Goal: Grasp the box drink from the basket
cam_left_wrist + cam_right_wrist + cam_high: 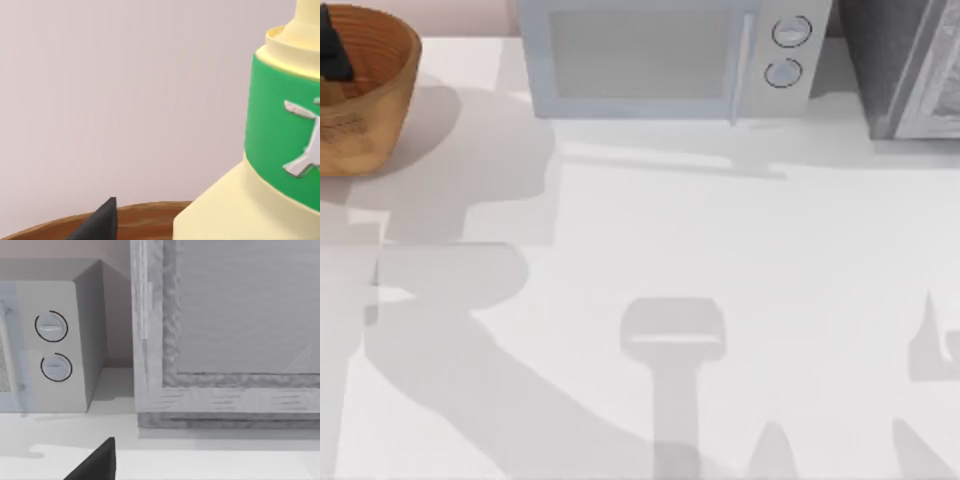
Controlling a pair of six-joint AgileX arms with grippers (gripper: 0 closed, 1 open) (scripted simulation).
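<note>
Sitting at the far left corner of the white worktop (pixel 650 290), the round orange-brown woven wicker basket (pixel 380 100) was cut by the top view's left edge, and a dark shape (pixel 332 52) lay inside it at that edge; what that shape was could not be told. Just beside the basket along the far edge stood the pale grey microwave with two round dials (pixel 670 55), and at the far right corner a grey textured cabinet (pixel 910 65).

From the left wrist view, the pale yellow drink container with a green band and a white figure on it (pixel 280 150) stood upright, its long axis vertical and its narrower neck pointing up, rising above the basket's brown rim (pixel 140 212). One dark fingertip of the left pincer (pixel 100 222) showed near the container's base, apart from it; how far the pincer was spread, or whether it held anything, could not be told.

One dark fingertip of the right pincer (pixel 97 462) hung above the worktop, facing the microwave and the cabinet; its spread could not be told either.
</note>
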